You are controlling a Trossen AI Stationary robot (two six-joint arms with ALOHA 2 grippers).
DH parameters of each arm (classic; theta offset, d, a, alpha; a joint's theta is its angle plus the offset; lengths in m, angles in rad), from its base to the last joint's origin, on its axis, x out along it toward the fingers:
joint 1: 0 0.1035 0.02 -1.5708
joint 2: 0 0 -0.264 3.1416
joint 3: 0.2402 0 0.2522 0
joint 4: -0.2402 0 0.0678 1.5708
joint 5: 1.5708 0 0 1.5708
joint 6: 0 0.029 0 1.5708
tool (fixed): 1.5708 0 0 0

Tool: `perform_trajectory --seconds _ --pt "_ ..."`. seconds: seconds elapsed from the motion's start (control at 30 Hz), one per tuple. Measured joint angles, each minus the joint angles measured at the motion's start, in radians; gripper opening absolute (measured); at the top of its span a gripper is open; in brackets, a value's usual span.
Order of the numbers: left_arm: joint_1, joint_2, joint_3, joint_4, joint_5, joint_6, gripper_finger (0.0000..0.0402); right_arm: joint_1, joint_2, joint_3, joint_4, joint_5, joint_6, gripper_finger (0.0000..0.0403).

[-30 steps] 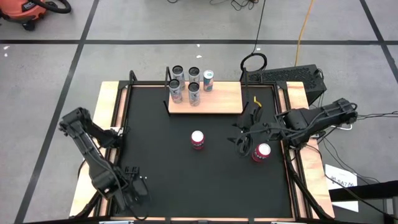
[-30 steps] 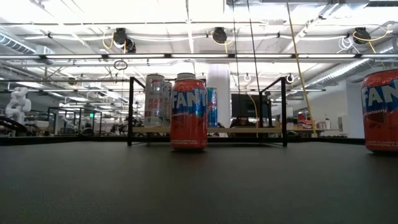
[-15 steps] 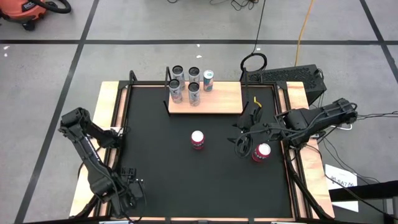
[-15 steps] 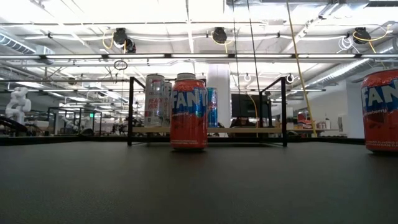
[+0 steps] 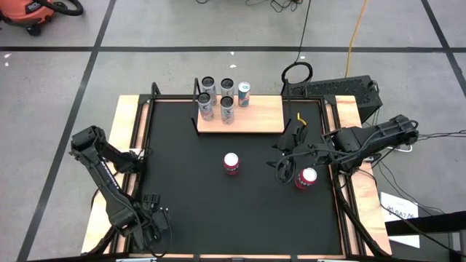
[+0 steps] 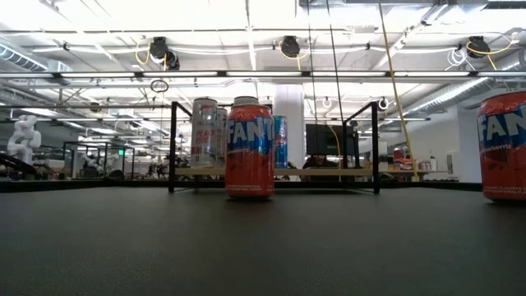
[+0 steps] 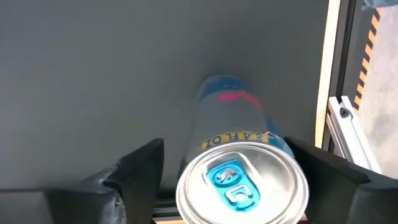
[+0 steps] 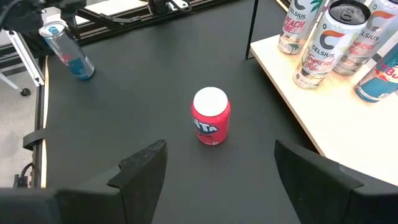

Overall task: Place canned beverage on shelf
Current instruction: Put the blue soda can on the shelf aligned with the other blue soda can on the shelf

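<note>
Left gripper (image 7: 227, 171) straddles a tall blue-and-silver can (image 7: 239, 162), fingers spread; right gripper (image 8: 214, 165) open above the black tabletop (image 8: 137, 106).

In the low view a red can (image 6: 505, 146) is cut off by the right edge. The right wrist view shows the blue can's (image 7: 233, 155) base.

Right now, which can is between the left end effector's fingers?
The slim blue-tabbed can, flanked by the open left end effector; the red Fanta cans stand elsewhere on the table.
</note>
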Motion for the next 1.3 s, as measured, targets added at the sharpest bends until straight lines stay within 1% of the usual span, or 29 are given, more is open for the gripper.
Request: perform_trajectory --seconds 0.1,0.23,0.33,0.4,0.47,0.67,0.77,0.93,1.1,1.2,1.3 --pt "0.0 0.0 0.0 0.0 0.009 0.002 0.0285 0.0 0.0 0.0 0.001 0.0 0.0 0.0283" --pt "0.014 0.0 0.0 0.0 0.053 -0.007 0.0251 0.0 0.0 0.0 0.005 0.0 0.0 0.0283" --pt "0.043 -0.001 0.0 -0.002 0.084 -0.058 0.0225 0.0 0.0 0.0 0.016 0.0 0.006 0.0283" --pt "0.064 -0.001 0.0 -0.002 0.091 -0.085 0.0217 0.0 0.0 0.0 0.026 0.0 0.034 0.0283" --pt "0.084 -0.001 0.0 0.0 0.091 -0.096 0.0217 0.0 0.0 0.0 0.033 0.0 0.044 0.0283" --pt "0.15 -0.001 0.002 -0.003 0.078 -0.099 0.0236 0.0 0.0 0.0 0.036 0.028 0.044 0.0283" --pt "0.186 0.0 0.015 -0.006 0.068 -0.099 0.0234 -0.001 0.0 0.0 0.046 0.027 0.026 0.0283" --pt "0.246 0.0 0.051 -0.002 0.016 -0.107 0.023 -0.001 0.0 0.0 0.07 0.023 -0.002 0.0283" --pt "0.309 0.0 0.099 -0.001 0.001 -0.101 0.0229 -0.001 0.0 0.0 0.067 0.022 -0.001 0.0283" --pt "0.346 0.0 0.135 0.001 0.0 -0.067 0.0229 -0.001 0.0 0.0 0.015 0.021 0.01 0.0283" --pt "0.384 0.0 0.176 0.0 -0.001 -0.033 0.0229 -0.001 -0.001 -0.015 -0.108 0.025 0.051 0.0283"
